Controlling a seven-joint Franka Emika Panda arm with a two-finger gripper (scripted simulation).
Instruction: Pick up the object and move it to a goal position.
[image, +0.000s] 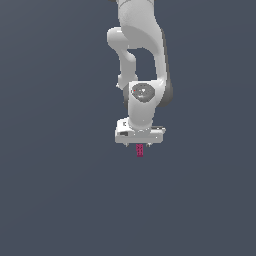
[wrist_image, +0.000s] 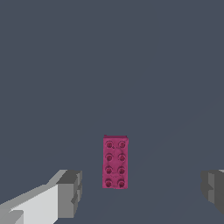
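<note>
Gripper (wrist_image: 140, 192) spread wide, nothing held — brick (wrist_image: 115, 162) lies flat on the floor betw. the fingers (wrist_image: 70, 192), touching neither. Prob. light, rigid, smooth-sided plastic; best pinched across its long side walls, mid-length — studs up.

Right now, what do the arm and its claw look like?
The arm is glossy white with rounded segments and dark grey joint seams; a grey round cap sits on the wrist. The claw has a white boxy body and dark grey ridged fingertips. No cables show.
</note>
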